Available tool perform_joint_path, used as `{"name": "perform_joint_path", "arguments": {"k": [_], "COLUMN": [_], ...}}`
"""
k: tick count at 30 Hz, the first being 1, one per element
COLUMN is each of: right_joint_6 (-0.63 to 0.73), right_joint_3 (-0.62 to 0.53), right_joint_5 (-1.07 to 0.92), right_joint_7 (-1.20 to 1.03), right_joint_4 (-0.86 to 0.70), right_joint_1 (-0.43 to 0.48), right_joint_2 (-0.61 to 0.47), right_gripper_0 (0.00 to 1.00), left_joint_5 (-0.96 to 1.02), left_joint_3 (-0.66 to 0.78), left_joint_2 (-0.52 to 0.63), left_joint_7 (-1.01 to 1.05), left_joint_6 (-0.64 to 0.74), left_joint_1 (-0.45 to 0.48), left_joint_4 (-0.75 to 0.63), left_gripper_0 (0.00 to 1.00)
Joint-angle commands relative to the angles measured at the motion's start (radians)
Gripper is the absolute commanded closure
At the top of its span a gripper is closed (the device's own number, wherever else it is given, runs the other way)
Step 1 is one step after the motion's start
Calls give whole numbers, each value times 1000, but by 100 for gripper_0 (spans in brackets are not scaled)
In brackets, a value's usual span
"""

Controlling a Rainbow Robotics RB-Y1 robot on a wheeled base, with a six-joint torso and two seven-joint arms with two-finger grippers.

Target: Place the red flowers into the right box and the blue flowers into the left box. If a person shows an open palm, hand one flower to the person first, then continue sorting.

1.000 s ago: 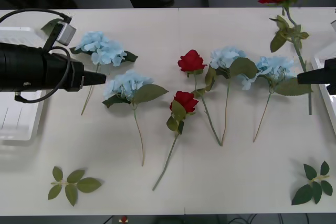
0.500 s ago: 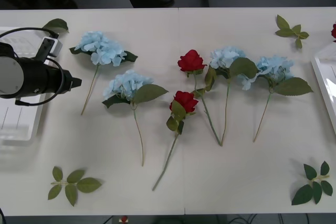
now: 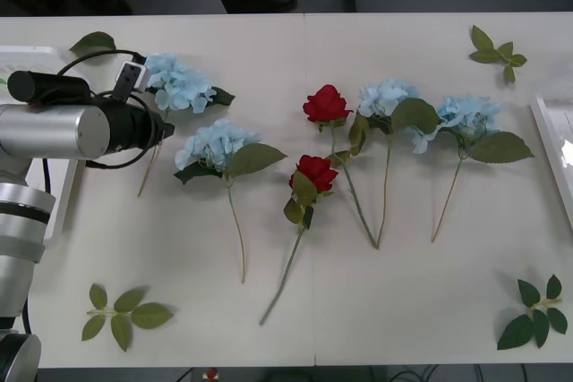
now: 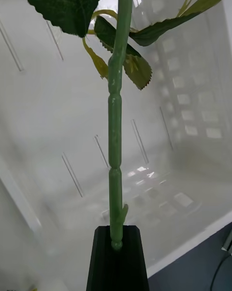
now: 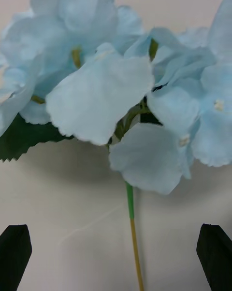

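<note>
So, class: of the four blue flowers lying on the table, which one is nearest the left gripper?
The far-left blue flower. The open left gripper sits right over its stem, while the other three lie farther toward the robot's right.

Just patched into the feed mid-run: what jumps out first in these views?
The left gripper hangs open over the leftmost blue hydrangea, its stem between the black fingers. The right gripper is shut on a green flower stem above the white right box. Mid-table lie two red roses among three more blue hydrangeas.
</note>
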Motion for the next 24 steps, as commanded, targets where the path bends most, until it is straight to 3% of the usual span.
{"name": "perform_joint_path", "arguments": {"k": [1, 11, 14, 16, 17, 18, 20, 21, 24], "right_joint_6": [-77, -241, -244, -244, -242, -242, -242, -242, -229], "right_joint_3": [11, 81, 84, 86, 86, 86, 86, 86, 83], "right_joint_5": [11, 6, 6, 6, 6, 5, 0, -5, -29], "right_joint_7": [-4, -8, -7, -4, -2, -2, -2, -1, 4], "right_joint_4": [62, 178, 180, 180, 180, 180, 180, 180, 167], "right_joint_1": [-4, -4, -4, -4, -4, -4, -4, -4, -4], "right_joint_2": [-40, -40, -40, -40, -40, -40, -40, -40, -43], "right_gripper_0": [100, 100, 94, 72, 42, 25, 7, 1, 0], "left_joint_5": [-22, -48, -57, -65, -68, -71, -77, -80, -83], "left_joint_3": [-13, -59, -59, -57, -59, -59, -59, -59, -60], "left_joint_2": [5, -15, -27, -35, -38, -41, -44, -45, -45], "left_joint_7": [46, 46, 46, 46, 44, 44, 44, 44, 44], "left_joint_6": [-17, -102, -115, -135, -146, -149, -152, -152, -151], "left_joint_1": [-45, -93, -105, -113, -121, -124, -131, -133, -133], "left_joint_4": [11, 123, 148, 172, 186, 195, 209, 212, 214], "left_gripper_0": [0, 0, 0, 0, 0, 0, 0, 0, 7]}}
